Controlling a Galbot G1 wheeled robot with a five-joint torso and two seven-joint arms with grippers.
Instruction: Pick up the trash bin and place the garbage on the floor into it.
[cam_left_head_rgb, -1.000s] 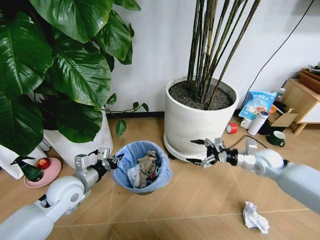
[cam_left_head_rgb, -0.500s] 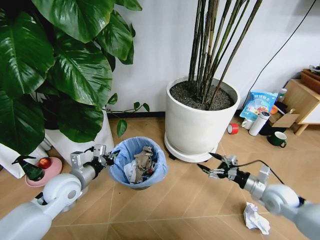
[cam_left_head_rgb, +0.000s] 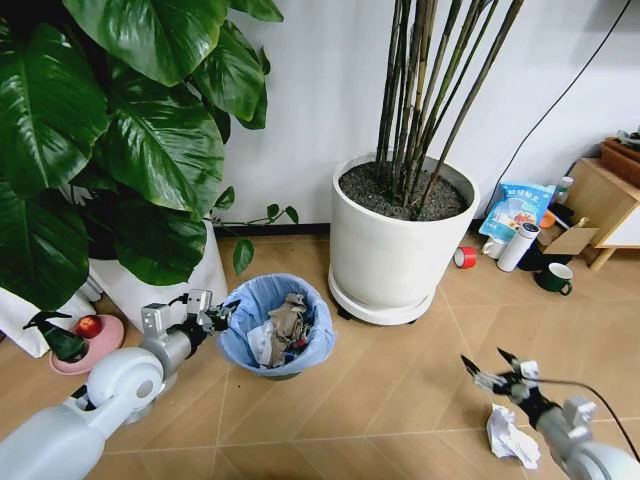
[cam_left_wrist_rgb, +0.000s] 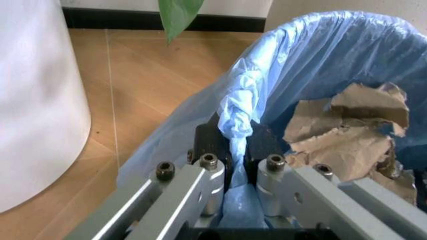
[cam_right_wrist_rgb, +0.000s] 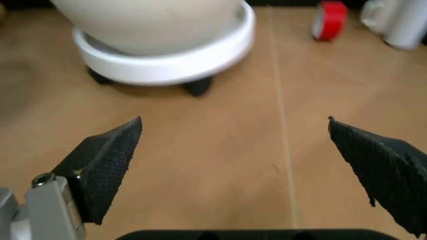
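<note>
The trash bin (cam_left_head_rgb: 322, 350), black with a light-blue bag over its rim, stands on the floor left of centre. It holds crumpled brown paper (cam_left_head_rgb: 291, 322) and other litter. My left gripper (cam_left_head_rgb: 222, 316) is shut on the bin's near-left rim. In the left wrist view its fingers (cam_left_wrist_rgb: 208, 165) pinch the blue bag (cam_left_wrist_rgb: 235, 117) beside the brown paper (cam_left_wrist_rgb: 347, 135). A crumpled white paper wad (cam_left_head_rgb: 510, 437), part of the garbage, lies on the floor at the lower right. My right gripper (cam_left_head_rgb: 486, 364) hangs open just above and left of it, and it (cam_right_wrist_rgb: 233, 155) spreads wide over bare floor.
A large white pot (cam_left_head_rgb: 398, 245) on a wheeled base (cam_right_wrist_rgb: 167, 55) stands behind the right gripper. A leafy plant's pot (cam_left_head_rgb: 160, 285), a green spray bottle (cam_left_head_rgb: 58, 342) and a pink dish (cam_left_head_rgb: 90, 345) sit at left. A red tape roll (cam_left_head_rgb: 464, 257), a white bottle (cam_left_head_rgb: 517, 245) and a mug (cam_left_head_rgb: 553, 277) crowd the right.
My right arm has swung down and to the right, from beside the white pot to low over the floor near the paper wad. The left gripper still holds the bin's rim.
</note>
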